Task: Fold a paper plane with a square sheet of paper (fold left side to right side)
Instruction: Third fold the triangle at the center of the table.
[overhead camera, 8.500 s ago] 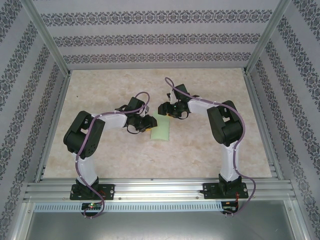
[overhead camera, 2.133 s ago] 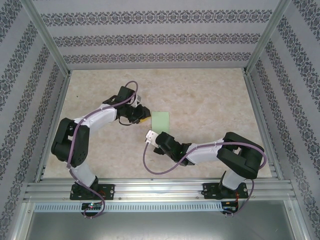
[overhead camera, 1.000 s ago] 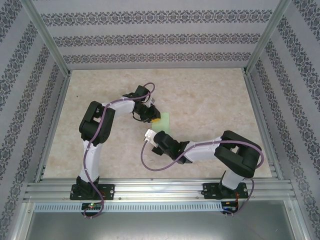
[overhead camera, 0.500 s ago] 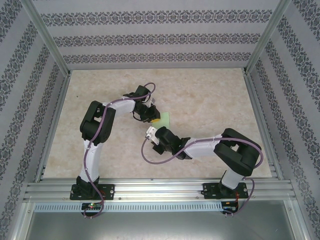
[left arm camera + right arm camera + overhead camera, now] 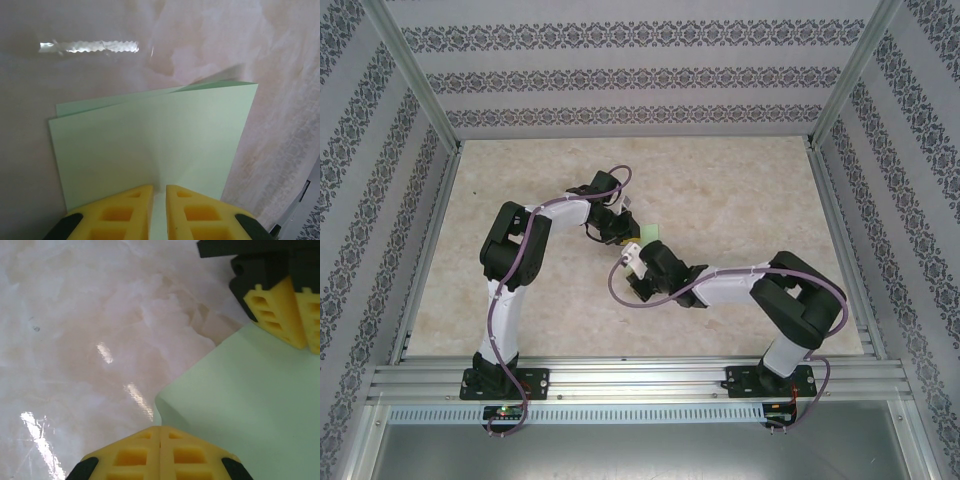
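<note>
Pale mint-green and folded into two layers, the sheet of paper lay near the middle of the marbled beige table, most of it hidden in the overhead view by the two arms that met above it. The left gripper sat at the sheet's 9 o'clock side, and the right gripper reached in from about 5 o'clock. Seen from the left wrist, the sheet of paper spread away from the left gripper toward 12 o'clock. Its upper layer sat slightly askew, so a thin sliver of the lower layer showed along the far and left edges. The yellow fingers had drawn in to a narrow slit, with the sheet's near edge running into it, but they were not clamped on the paper. A shiny, jagged-edged strip lay on the table at about 11 o'clock, apart from the sheet. From the right wrist, the right gripper had its two fingers pressed together with nothing between them, just short of a rounded corner of the sheet of paper (whether they touched it I could not tell). The left gripper met the sheet's far edge at 2 o'clock.
</note>
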Robot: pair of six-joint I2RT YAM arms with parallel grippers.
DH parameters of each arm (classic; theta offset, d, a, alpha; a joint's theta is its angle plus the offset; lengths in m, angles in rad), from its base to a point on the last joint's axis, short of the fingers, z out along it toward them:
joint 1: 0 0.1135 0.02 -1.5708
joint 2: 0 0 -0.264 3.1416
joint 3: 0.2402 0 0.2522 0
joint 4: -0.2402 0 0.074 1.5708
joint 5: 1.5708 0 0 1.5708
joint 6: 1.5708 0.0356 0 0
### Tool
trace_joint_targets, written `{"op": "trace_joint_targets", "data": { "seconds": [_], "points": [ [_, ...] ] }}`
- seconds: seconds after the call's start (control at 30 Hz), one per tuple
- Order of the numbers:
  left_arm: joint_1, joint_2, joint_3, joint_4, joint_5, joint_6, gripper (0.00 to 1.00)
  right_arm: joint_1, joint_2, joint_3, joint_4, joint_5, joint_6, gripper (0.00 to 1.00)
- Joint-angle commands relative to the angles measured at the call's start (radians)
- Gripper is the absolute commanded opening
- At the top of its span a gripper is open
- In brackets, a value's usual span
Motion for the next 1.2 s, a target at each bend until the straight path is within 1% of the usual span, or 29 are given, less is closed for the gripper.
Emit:
{"op": "trace_joint_targets", "data": {
  "seconds": [0.0,0.2,0.5,1.0,1.17],
  "points": [
    [-0.011,0.055,0.0,-0.053,-0.058,0.028,0.17,-0.037,-0.033,0.013,0.006,-0.117,0.064,0.0],
    [-0.011,0.055,-0.001,-0.053,-0.058,0.029,0.17,-0.1,-0.034,0.004,0.029,-0.17,0.122,0.0],
    [-0.011,0.055,-0.008,-0.05,-0.058,0.028,0.17,-0.171,-0.012,0.031,-0.018,-0.18,0.165,0.0],
    [-0.013,0.055,-0.01,-0.046,-0.057,0.024,0.17,-0.233,0.048,0.079,-0.096,-0.186,0.194,0.0],
    [-0.013,0.057,-0.011,-0.046,-0.057,0.026,0.17,-0.245,0.059,0.071,-0.093,-0.175,0.225,0.0]
  ]
}}
